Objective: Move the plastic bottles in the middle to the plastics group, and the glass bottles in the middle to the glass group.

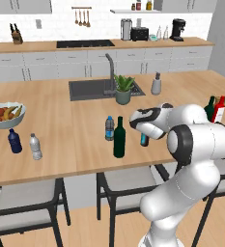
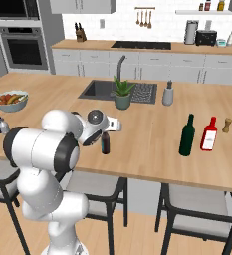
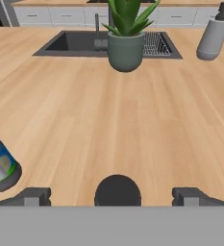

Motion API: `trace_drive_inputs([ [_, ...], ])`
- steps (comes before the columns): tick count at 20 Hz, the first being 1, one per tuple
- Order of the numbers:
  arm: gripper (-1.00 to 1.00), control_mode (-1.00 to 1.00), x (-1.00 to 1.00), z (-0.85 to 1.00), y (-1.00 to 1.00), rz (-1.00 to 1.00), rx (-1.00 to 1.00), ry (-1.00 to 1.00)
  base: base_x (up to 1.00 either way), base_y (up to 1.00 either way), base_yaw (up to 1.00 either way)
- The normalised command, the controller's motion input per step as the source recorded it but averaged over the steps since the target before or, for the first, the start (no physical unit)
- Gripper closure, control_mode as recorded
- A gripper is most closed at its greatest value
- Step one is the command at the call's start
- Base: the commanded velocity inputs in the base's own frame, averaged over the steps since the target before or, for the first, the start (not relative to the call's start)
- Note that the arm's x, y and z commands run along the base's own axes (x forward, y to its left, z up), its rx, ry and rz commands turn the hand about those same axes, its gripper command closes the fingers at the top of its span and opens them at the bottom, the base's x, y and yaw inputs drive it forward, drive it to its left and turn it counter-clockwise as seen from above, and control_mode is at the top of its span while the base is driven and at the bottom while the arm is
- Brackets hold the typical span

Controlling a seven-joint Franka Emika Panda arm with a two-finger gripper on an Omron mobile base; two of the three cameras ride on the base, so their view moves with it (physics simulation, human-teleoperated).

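Observation:
My gripper is open, its fingertips spread wide on either side of the dark round top of the slim brown glass bottle. From the left base the gripper hangs just over that brown bottle; from the right base the brown bottle stands under the hand. The tall green wine bottle and the small blue-capped water bottle stand to its left; the water bottle is also at the hand view's left edge. Plastics group: navy bottle, clear bottle. Glass group: green bottle, red bottle.
A potted plant stands in front of the sink, with a grey soap dispenser to its right. A fruit bowl sits at the counter's left. Small shakers stand beyond the red bottle. Stools line the counter's near edge.

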Motion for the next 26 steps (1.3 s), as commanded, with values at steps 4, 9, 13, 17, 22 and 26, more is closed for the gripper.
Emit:
trace_drive_inputs([
  [4,-1.00,-1.00,0.00,0.00,0.00,0.00,0.00,0.00,0.00,0.00,0.00],
  [9,1.00,-1.00,0.00,0.00,0.00,0.00,0.00,0.00,0.00,0.00,0.00],
  [13,1.00,-1.00,0.00,0.00,0.00,0.00,0.00,0.00,0.00,0.00,0.00],
  [17,1.00,-1.00,0.00,0.00,0.00,0.00,0.00,0.00,0.00,0.00,0.00],
  [22,1.00,-1.00,0.00,0.00,-0.07,0.00,0.00,0.00,0.00,0.00,0.00],
  [26,1.00,-1.00,-0.08,0.21,-0.48,0.00,0.00,-0.01,0.00,0.00,0.00],
])
